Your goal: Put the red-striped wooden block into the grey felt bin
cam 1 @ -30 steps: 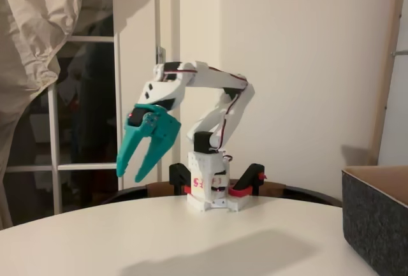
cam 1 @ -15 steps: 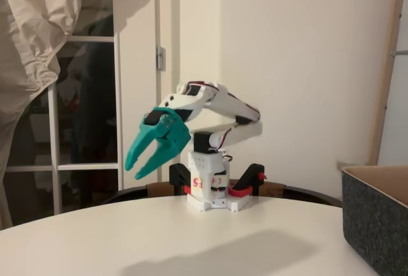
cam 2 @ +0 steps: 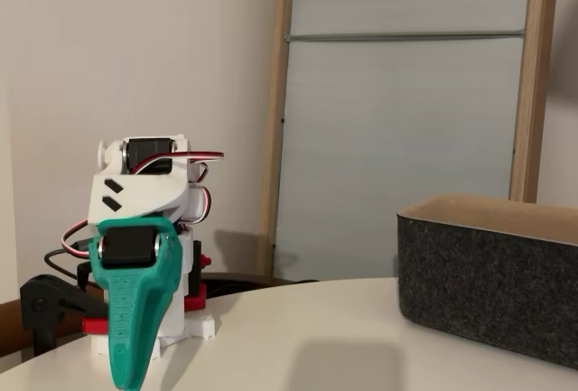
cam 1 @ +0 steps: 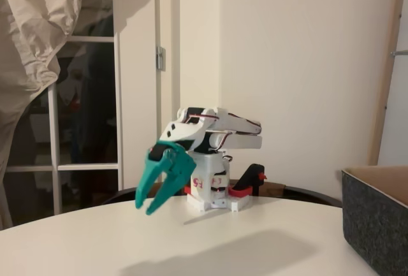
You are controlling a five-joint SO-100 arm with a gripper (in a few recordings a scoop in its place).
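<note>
We are looking at the teal pincer (cam 1: pixel 151 202), and it is hanging just above the white bench (cam 1: pixel 95 244) with its 2 tapered fingers parted and nothing between them. The red-striped wooden block is not showing in these frames, so we are not able to say where it is lying. We are judging from the task words that such a wooden block is light, stiff and not fragile, with flat faces that are giving a firm hold; we are expecting a grip across 2 opposite flat sides, near the middle. The grey felt bin (cam 2: pixel 488 287) is standing on the bench, well apart from the pincer, at the right in both fixed views. Its thick walls are looking soft and fuzzy, dark charcoal outside and tan inside, and the rim is straight. The bench top is looking smooth and matte.
</note>
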